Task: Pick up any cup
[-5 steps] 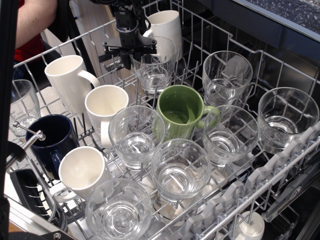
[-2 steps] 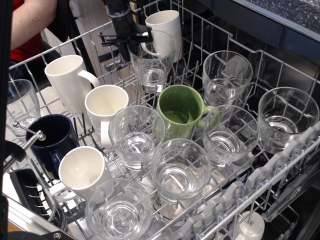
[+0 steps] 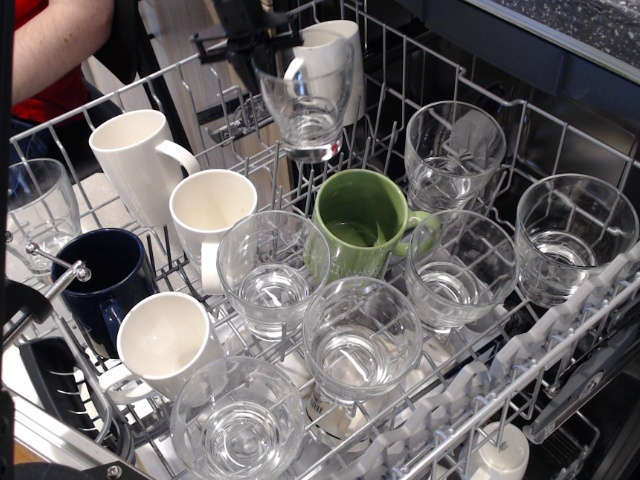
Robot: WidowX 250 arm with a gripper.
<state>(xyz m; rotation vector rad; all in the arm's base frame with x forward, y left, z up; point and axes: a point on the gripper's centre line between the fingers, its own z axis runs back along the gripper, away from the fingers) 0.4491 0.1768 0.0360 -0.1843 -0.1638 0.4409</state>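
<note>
Glass cup point(image 3: 308, 100) raised clear of rack point(image 3: 560, 330); arm vertical, jaws clamped on rim.

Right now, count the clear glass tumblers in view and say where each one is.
8. One lifted in the hand at the back; back right; far right; right of the green mug; middle; front middle; front; left edge. None seems hidden.

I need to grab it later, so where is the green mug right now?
The green ceramic mug stands upright mid-rack in the dishwasher's wire rack, between two clear glass tumblers, just below the lifted tumbler.
</note>
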